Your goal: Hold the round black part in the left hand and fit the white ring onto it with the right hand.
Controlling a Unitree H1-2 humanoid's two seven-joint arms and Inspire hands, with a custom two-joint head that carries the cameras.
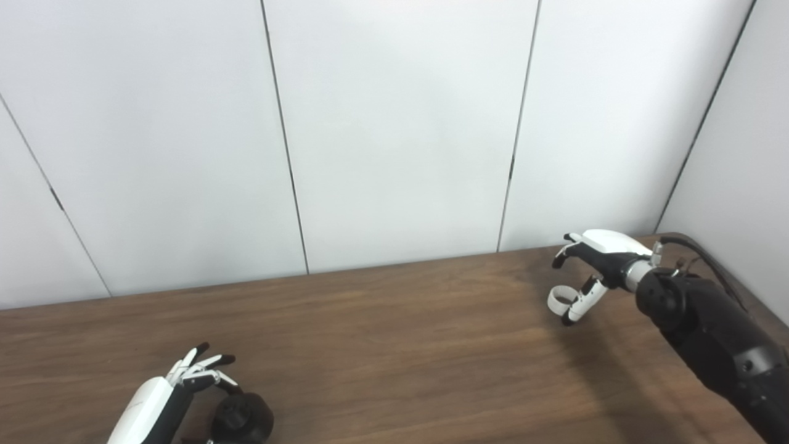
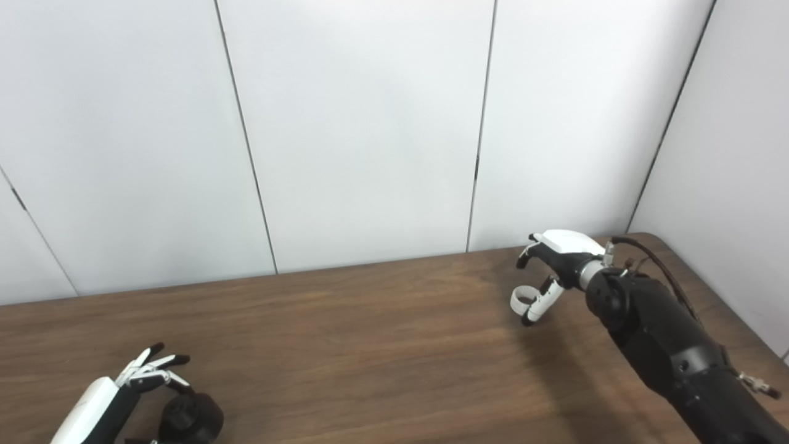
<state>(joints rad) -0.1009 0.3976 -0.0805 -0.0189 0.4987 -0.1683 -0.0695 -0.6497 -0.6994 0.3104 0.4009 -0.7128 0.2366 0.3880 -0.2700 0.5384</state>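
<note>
At near left of brown wood-grain tabletop: round black plastic part, resting on the surface by the bottom edge. Left hand just beside it, fingers spread above, thumb close to the part; firm grip not discernible. Far right, near the corner: right hand raised, curled fingers apart from thumb, small white ring against thumb tip; whether pinched, cannot tell. White panelled wall behind.

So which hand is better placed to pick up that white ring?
The right hand: its fingers are spread right beside the white ring. The left hand is at the near side by the black part.
</note>
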